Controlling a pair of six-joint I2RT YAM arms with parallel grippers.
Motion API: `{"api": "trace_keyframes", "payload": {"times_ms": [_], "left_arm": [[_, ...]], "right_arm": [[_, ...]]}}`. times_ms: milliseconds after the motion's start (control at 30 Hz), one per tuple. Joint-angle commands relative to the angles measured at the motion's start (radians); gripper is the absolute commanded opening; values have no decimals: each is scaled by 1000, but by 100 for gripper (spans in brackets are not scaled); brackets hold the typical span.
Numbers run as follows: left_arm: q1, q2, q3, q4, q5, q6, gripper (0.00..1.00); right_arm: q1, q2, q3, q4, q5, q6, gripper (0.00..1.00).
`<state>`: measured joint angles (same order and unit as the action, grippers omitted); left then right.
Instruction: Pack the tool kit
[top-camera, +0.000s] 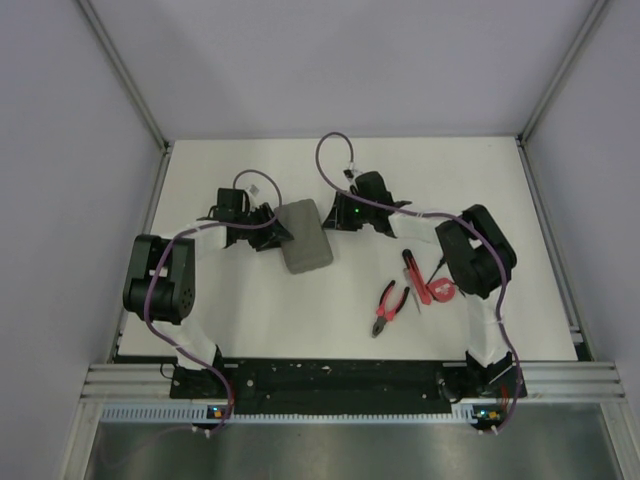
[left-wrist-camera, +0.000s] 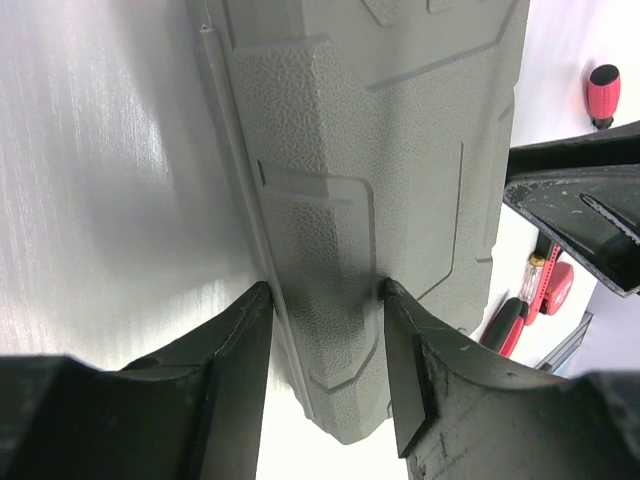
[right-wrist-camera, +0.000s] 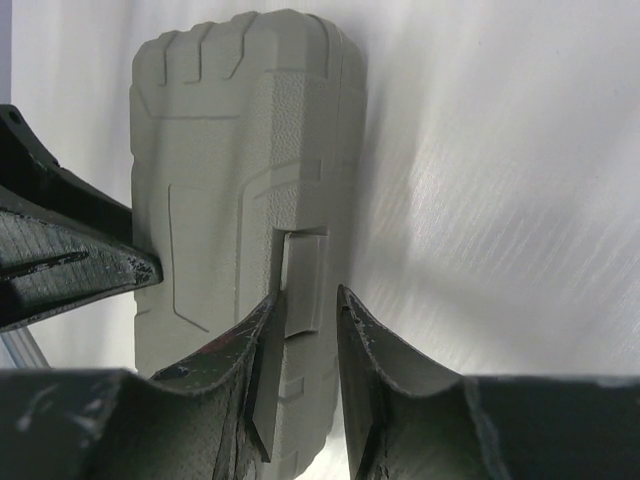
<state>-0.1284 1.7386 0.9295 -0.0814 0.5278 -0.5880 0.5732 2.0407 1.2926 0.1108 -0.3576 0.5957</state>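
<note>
Grey pebbly clamshell case (top-camera: 305, 249) sits closed on the table (top-camera: 250, 320), left fingers (left-wrist-camera: 240, 345) pinching its edge, right fingers (right-wrist-camera: 372, 345) straddling the latch (right-wrist-camera: 302, 280).

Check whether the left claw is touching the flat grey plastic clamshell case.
Touching. The left wrist view shows the left claw straddling the edge of the flat grey plastic clamshell case, with both fingertips against its textured shell and no gap.

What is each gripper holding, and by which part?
The left gripper clamps the grey case across the edge opposite its latch. The right gripper brackets the latch tab; it does not pinch it yet.
</note>
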Motion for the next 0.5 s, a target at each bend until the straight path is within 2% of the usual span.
{"api": "trace_keyframes", "payload": {"times_ms": [0,100,300,467], "left_arm": [[-23,58,-18,-66,-31,56,43],[-25,61,-17,-69,-25,56,36],[-27,76,-9,-101,-37,53,14],[-27,79,-8,-126,-52,30,5]], "right_arm": [[40,32,56,35,20,-60,28],[66,32,63,10,65,-121,25],[112,27,59,-46,173,-204,10],[139,19,45,-105,311,-208,0]]}}
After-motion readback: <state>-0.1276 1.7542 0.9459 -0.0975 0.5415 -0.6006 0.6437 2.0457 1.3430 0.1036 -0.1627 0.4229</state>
